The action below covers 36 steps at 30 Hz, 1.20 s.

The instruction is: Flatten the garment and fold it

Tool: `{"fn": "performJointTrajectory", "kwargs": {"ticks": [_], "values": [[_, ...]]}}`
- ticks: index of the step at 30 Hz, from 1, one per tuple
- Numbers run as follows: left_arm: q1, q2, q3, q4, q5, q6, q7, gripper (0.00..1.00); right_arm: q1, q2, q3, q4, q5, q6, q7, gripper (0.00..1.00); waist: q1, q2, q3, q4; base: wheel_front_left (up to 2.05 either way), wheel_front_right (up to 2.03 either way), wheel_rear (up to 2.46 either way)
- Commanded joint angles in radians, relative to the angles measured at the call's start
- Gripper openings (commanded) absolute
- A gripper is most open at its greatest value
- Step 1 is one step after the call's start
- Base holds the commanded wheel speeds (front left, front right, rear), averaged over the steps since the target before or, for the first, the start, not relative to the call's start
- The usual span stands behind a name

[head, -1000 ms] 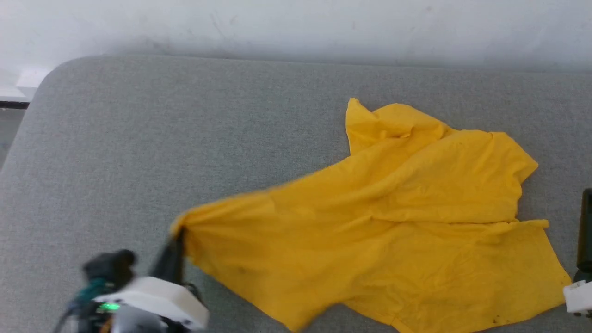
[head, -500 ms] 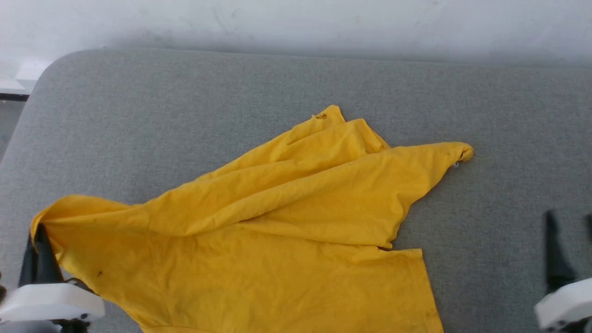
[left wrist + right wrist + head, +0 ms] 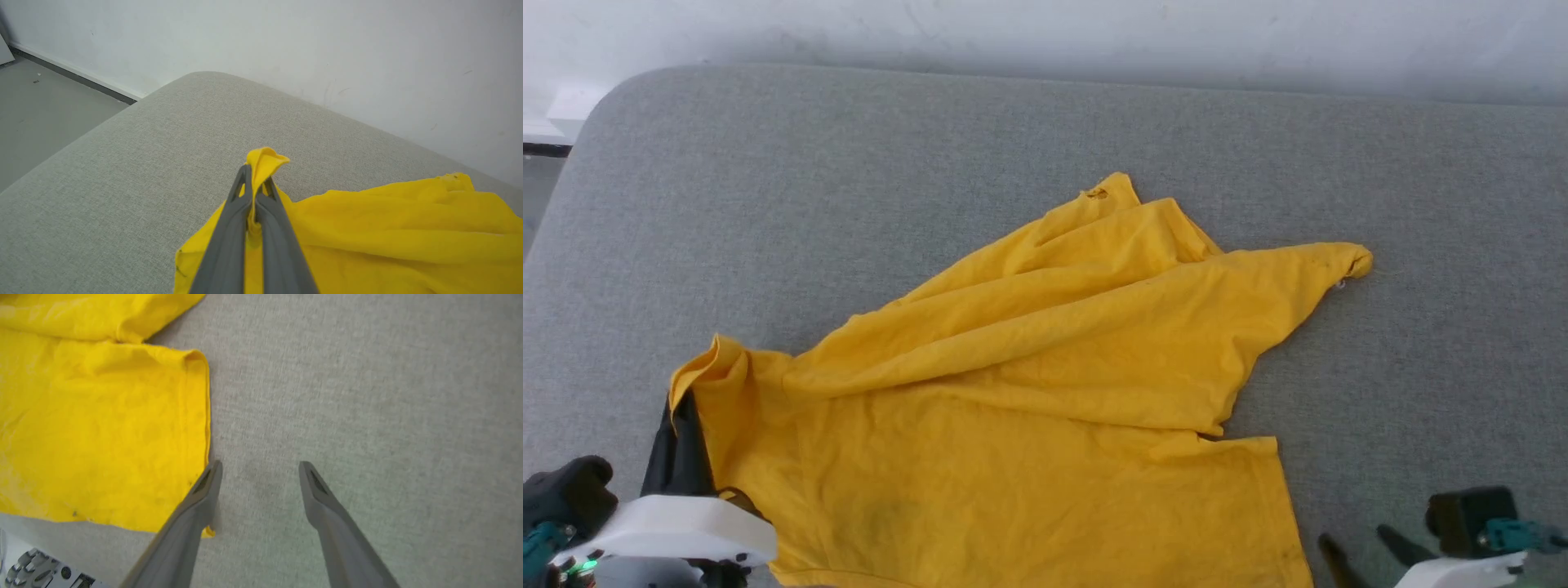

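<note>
Head view: a yellow garment (image 3: 1029, 392) of thin, creased knit cloth lies across the centre and lower middle of a grey woven cushion (image 3: 849, 204) with a rounded corner at upper left, set against a scuffed white wall (image 3: 1045, 33). Long folds fan toward a bunched point at right, and the lower hem is cut off by the bottom edge. At lower left the left gripper (image 3: 680, 416) is clamped on the garment's raised corner. That corner sits further right than half a second ago, and the cloth there is slacker. The right gripper (image 3: 1356, 545) now shows low at lower right, mostly cut off, clear of the cloth. Left wrist view: the left gripper (image 3: 256, 179) has its two matte grey fingers pressed together on a curled yellow peak. The garment (image 3: 388, 228) spreads to the lower right, with bare cushion (image 3: 41, 114) at left. Right wrist view: the right gripper (image 3: 260, 467) is spread wide over bare cushion (image 3: 367, 396), with one fingertip just beside the stitched hem of the garment (image 3: 102, 428), which is slightly blurred.
</note>
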Motion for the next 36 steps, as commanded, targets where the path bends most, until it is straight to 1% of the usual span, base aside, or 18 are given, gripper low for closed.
{"fn": "performJointTrajectory", "kwargs": {"ticks": [1, 4, 8, 20, 21, 22, 23, 26, 28, 32, 36], "values": [[-0.011, -0.006, -0.004, -0.001, 0.003, -0.008, 0.0, 0.0, 0.015, -0.004, 0.013, -0.014, 0.011, -0.001, 0.019, 1.0, -0.0001, 0.0, 0.0, 0.002, 0.0, 0.0, 0.0], [-0.009, -0.01, -0.011, 0.0, 0.001, -0.008, 0.001, 0.0, 0.035, -0.003, 0.047, -0.034, 0.029, -0.001, 0.058, 1.0, -0.0001, 0.0, 0.001, 0.005, 0.0, 0.0, 0.0], [-0.005, -0.014, -0.019, 0.0, -0.001, -0.009, 0.003, 0.0, 0.037, 0.002, 0.066, -0.028, 0.02, -0.001, 0.061, 1.0, -0.0001, 0.0, 0.001, 0.01, 0.0, 0.0, 0.0], [-0.016, -0.015, -0.033, -0.002, -0.003, -0.006, 0.013, 0.0, -0.01, 0.021, 0.126, 0.117, 0.035, -0.001, 0.026, 1.0, -0.0001, 0.0, 0.011, 0.026, 0.0, 0.0, 0.0], [-0.017, -0.016, -0.033, -0.002, -0.004, -0.006, 0.013, 0.0, -0.016, 0.022, 0.129, 0.13, 0.035, -0.001, 0.021, 0.78, -0.0001, 0.0, 0.012, 0.026, 0.0, 0.0, 0.0], [-0.016, -0.017, -0.034, -0.001, -0.005, -0.005, 0.013, 0.0, -0.023, 0.023, 0.134, 0.141, 0.035, -0.001, 0.017, 0.4, -0.0001, 0.0, 0.011, 0.025, 0.0, 0.0, 0.0], [-0.016, -0.018, -0.034, -0.001, -0.006, -0.005, 0.013, 0.0, -0.029, 0.025, 0.133, 0.15, 0.04, -0.001, 0.006, 0.0, -0.0001, 0.0, 0.011, 0.025, 0.0, 0.0, 0.0], [-0.015, -0.02, -0.035, 0.0, -0.008, -0.004, 0.012, 0.0, -0.04, 0.03, 0.131, 0.162, 0.049, -0.001, -0.009, 0.0, -0.0001, 0.0, 0.01, 0.024, 0.0, 0.0, 0.0], [-0.012, -0.022, -0.035, 0.002, -0.012, -0.004, 0.01, 0.0, -0.058, 0.036, 0.117, 0.158, 0.059, -0.001, -0.05, 0.0, -0.0001, 0.0, 0.004, 0.018, 0.0, 0.0, 0.0], [-0.004, -0.032, -0.029, 0.0, -0.025, -0.006, -0.002, 0.0, -0.092, 0.041, 0.045, 0.135, 0.077, -0.001, -0.143, 0.0, -0.0001, 0.0, -0.024, 0.001, 0.0, 0.0, 0.0], [-0.001, -0.057, -0.016, -0.031, -0.064, -0.02, -0.019, 0.0, -0.134, 0.043, -0.026, 0.101, 0.16, -0.001, -0.244, 0.0, -0.0001, 0.0, -0.07, -0.022, 0.0, 0.0, 0.0]]}}
